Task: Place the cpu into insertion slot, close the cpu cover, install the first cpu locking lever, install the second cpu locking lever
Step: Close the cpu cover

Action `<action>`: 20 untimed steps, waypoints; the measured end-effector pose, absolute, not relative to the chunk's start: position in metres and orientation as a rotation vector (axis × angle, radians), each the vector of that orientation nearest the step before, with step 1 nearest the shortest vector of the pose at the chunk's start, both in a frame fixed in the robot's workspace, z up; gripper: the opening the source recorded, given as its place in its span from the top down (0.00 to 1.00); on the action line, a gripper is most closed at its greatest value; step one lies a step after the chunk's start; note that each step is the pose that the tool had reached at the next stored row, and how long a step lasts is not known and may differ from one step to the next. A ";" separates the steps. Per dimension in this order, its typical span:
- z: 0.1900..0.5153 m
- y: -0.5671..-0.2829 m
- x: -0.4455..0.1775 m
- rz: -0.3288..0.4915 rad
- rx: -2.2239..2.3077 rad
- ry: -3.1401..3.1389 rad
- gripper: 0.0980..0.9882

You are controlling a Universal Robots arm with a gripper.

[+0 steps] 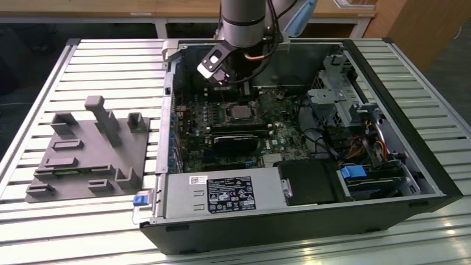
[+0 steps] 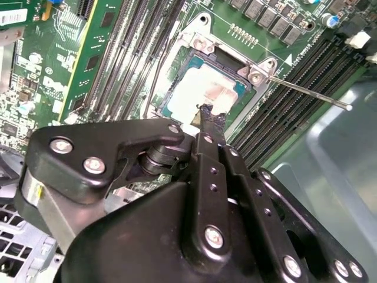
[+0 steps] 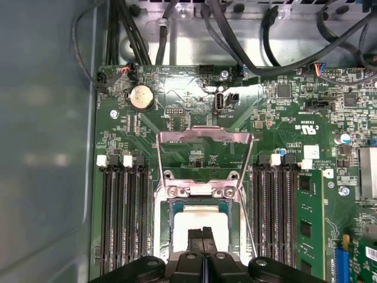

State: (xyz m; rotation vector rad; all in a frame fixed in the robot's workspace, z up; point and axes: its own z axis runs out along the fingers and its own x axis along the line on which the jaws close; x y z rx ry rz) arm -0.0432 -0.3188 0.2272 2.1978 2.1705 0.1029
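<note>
Gripper (image 3: 203,233) first: in both wrist views we see its black fingers pressed together with nothing between them. The tips sit over the middle of the chip (image 3: 200,217); we cannot tell whether they touch it. We log the chip as lying flat in the socket (image 3: 197,190), pale top up, with a green edge showing around it. Beyond it, in the first wrist view, the cover (image 3: 203,137) stands swung open on its hinge, a silver frame with the board visible through its window. In the second wrist view we note one thin lever (image 2: 306,91) sticking out free past a socket corner, unlatched. Long black memory slots (image 3: 121,212) flank the socket on both sides. Farther off we see a coin battery (image 3: 141,97) and black cables (image 3: 235,35) at the board's edge. In the exterior view the arm (image 1: 243,22) reaches down into the open computer case (image 1: 294,232), which lies on a slatted table (image 1: 96,55).
</note>
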 end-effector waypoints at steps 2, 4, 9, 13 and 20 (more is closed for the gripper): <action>0.231 -0.319 -0.043 0.100 2.199 2.172 0.99; 0.236 -0.319 -0.042 0.097 2.201 2.173 0.99; 0.251 -0.319 -0.042 0.091 2.204 2.176 0.99; 0.264 -0.319 -0.042 0.088 2.205 2.178 0.99; 0.265 -0.326 -0.042 0.092 2.208 2.179 0.99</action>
